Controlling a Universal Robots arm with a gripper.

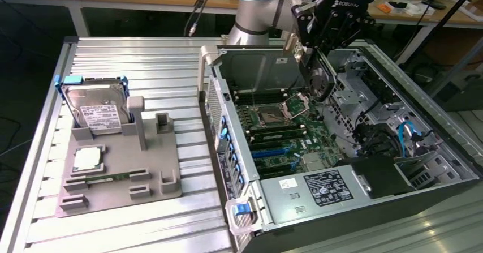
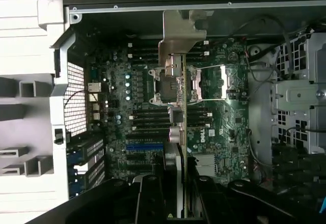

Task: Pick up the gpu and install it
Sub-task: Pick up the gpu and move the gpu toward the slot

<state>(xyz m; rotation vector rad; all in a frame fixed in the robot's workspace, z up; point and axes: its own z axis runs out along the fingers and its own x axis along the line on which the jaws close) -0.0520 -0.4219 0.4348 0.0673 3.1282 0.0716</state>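
Note:
My gripper [image 1: 315,58] hangs over the open computer case [image 1: 226,103], shut on the gpu [image 1: 320,83]. The card hangs on edge below the fingers, above the motherboard [image 1: 281,129] near the CPU socket, touching nothing. In the wrist view the gpu [image 2: 179,51] appears edge-on, its silver bracket at the far end, running back between my dark fingers [image 2: 151,196]. The gripper [image 2: 181,188] clamps the card's near end. Blue expansion slots [image 2: 145,146] lie on the board beside the card's line.
On the exterior view's left a grey fixture [image 1: 151,193] holds a hard drive [image 1: 94,108], a square chip [image 1: 88,159] and a green memory stick [image 1: 106,178]. Inside the case are a power supply [image 1: 326,188] and blue cables [image 1: 411,134].

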